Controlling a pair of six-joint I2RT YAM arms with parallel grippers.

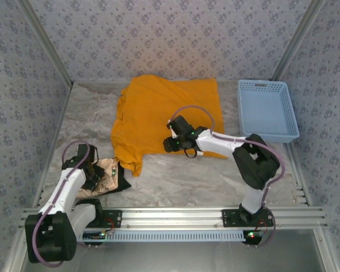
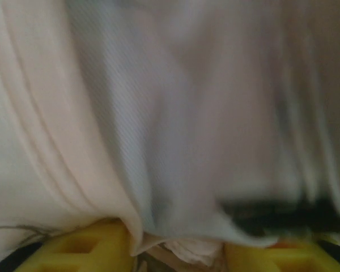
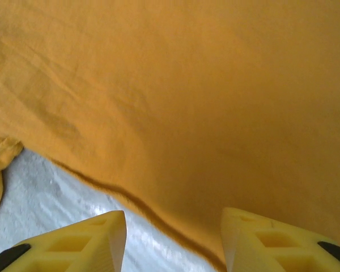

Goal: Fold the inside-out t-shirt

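Left wrist view: beige cloth [image 2: 158, 113] was blurred, close against lens; left gripper [image 2: 175, 252] fingers were cut by lower edge, grip on cloth could not be told. Right wrist view: t-shirt [image 3: 187, 85] was cropped by frame edges.

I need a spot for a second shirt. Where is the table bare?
Bare: the near middle strip between the t-shirt and the rail, and the left back between t-shirt and wall. Crowded: the beige cloth near left, the basket at right.

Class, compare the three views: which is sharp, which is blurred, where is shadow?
Top external: evenly lit, sharp, the t-shirt clear. Left wrist: smeared, pale cloth too close to focus. Right wrist: crisp weave, thin shadow under the t-shirt's hem.
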